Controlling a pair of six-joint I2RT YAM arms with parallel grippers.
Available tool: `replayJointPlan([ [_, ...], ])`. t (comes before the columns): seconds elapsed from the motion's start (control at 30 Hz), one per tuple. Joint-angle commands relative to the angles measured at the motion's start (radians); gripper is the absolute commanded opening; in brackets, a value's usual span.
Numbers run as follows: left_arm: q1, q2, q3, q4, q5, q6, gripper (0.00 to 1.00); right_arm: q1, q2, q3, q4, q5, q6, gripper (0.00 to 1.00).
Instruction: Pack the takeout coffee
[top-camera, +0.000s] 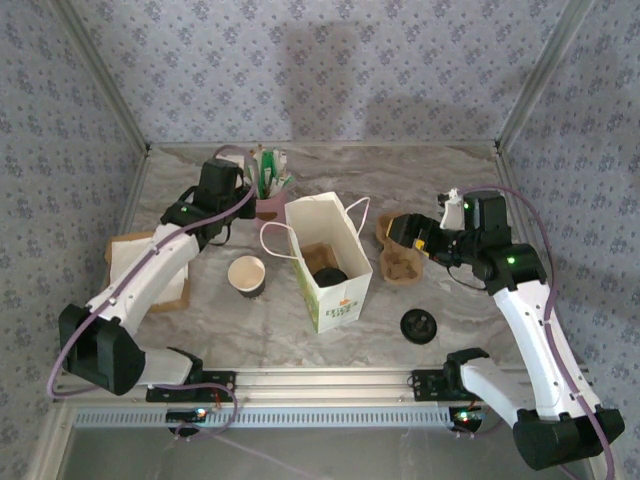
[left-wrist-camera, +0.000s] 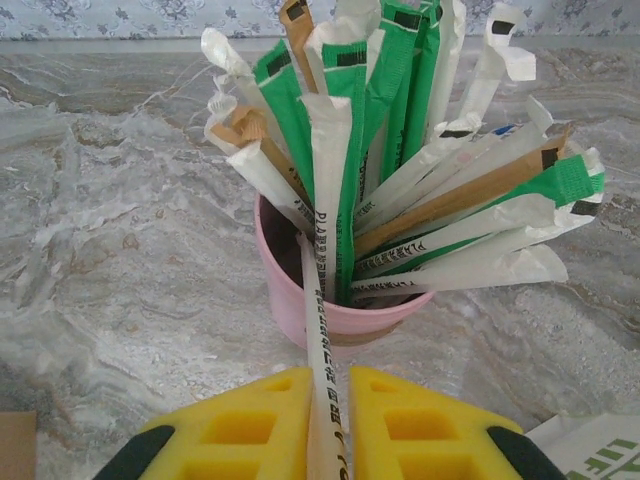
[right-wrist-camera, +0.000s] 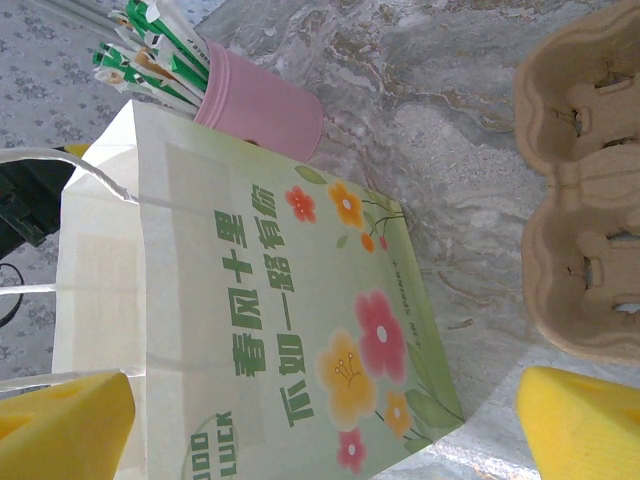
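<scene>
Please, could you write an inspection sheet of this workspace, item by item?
Surface: grey marbled tabletop, no spill seen.
Job's things: dark paper cup with black lid, apparently standing inside the open white paper bag.
Clutter: lidless paper cup; loose round black plastic lid; brown pulp cup carrier; pink cup of wrapped sticks; brown tray with white sheets.
Grippers: left gripper shut on one white wrapped stick; right gripper open, facing the bag.
Cables: purple cables run along both arms, no snag seen.
Surroundings: blue floral walls; nothing else seen.
</scene>
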Motion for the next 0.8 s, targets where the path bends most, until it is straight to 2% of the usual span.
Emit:
replayJointPlan([
  [0.0,-0.003,-0.019,0.079,-0.071,-0.021,0.012,0.16,0.006,-0.008,0.004,0.011,-0.001,0.006,1.0],
  [0.37,-0.003,-0.083,0.246,-0.33,0.012,-0.002,0.16,0.006,-0.015,0.006,0.011,-0.003,0.01,1.0],
  [0.57,-0.003,-0.128,0.317,-0.414,0.03,-0.008,0.19,0.008,-0.017,0.004,0.024,0.001,0.011,1.0],
  [0.7,-0.001,-0.166,0.28,-0.395,0.021,-0.03,0.5,0.01,-0.024,0.0,0.023,0.003,0.014,1.0],
  [0.77,-0.001,-0.204,0.206,-0.333,0.031,-0.053,0.72,0.009,-0.027,-0.004,0.024,0.004,0.015,1.0],
])
